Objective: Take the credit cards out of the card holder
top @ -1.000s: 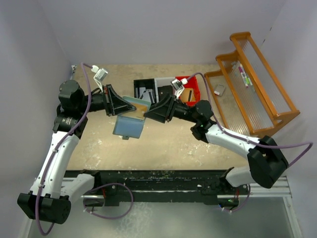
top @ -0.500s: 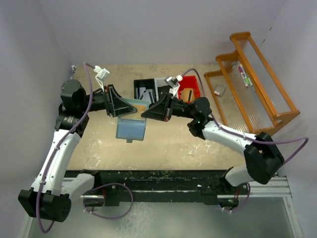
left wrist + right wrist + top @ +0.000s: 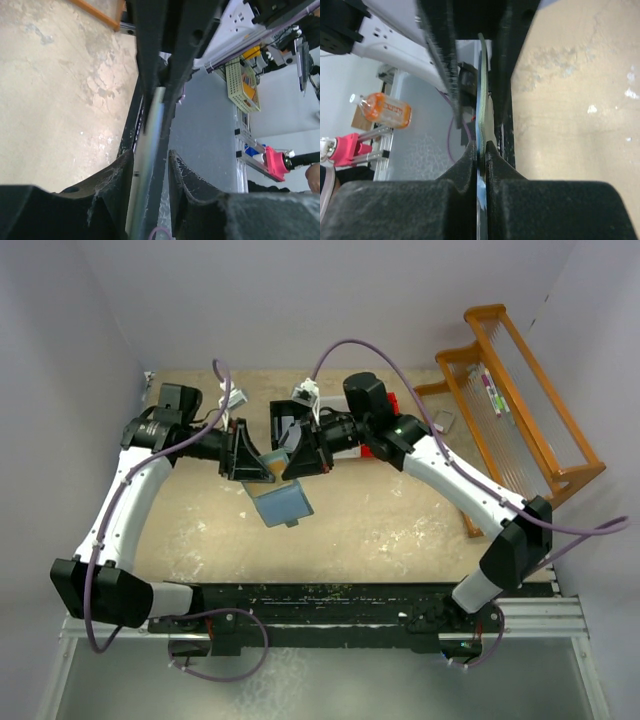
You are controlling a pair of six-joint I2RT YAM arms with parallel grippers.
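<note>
The pale teal card holder [image 3: 283, 503] hangs unfolded above the table between the two arms, its lower panel tilted. My right gripper [image 3: 287, 462] is shut on its upper part; in the right wrist view its jaws [image 3: 481, 146] pinch the thin teal edge of the holder [image 3: 481, 95]. A tan-orange credit card [image 3: 273, 469] shows at the holder's top. From the other side, my left gripper [image 3: 263, 454] faces it, open. In the left wrist view a thin pale edge [image 3: 151, 125], card or panel, runs between the jaws of that gripper [image 3: 150, 153], close to the left finger with a gap on the right.
A black bin [image 3: 290, 417] and a red bin [image 3: 386, 430] stand at the back, partly behind the right arm. An orange wooden rack [image 3: 515, 415] fills the right side, with a small grey object [image 3: 443, 420] by its lower step.
The right gripper has closed on the holder and the left gripper has opened. Both wrists have swung in, and the hanging panel has shifted right and tilted.
</note>
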